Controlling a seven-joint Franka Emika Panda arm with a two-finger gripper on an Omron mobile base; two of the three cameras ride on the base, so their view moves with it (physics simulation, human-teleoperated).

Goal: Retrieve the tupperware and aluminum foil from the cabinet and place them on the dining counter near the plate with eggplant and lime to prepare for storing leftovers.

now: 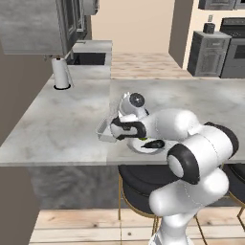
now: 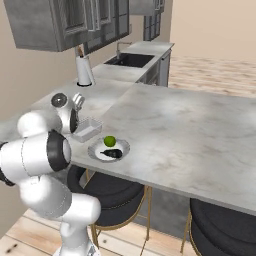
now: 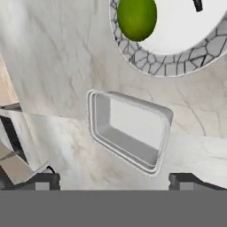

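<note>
The dining counter (image 3: 57,57) looks like polished stone, pale grey with faint marbled veins. The tupperware (image 3: 129,129) near its edge is smooth, matt, translucent-looking plastic. The plate (image 3: 177,53) has a white centre and a crackle-patterned grey rim (glazed ceramic, by the look). The lime (image 3: 136,17) has smooth green skin.

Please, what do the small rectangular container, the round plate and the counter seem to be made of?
Container: probably plastic, pale grey-white and smooth, with thin walls and a rolled rim. Plate: looks like glazed ceramic, white in the middle with a grey crackle-patterned rim. Counter: appears to be polished stone, light grey with marble-like veins. All rendered, so these are only impressions.
</note>
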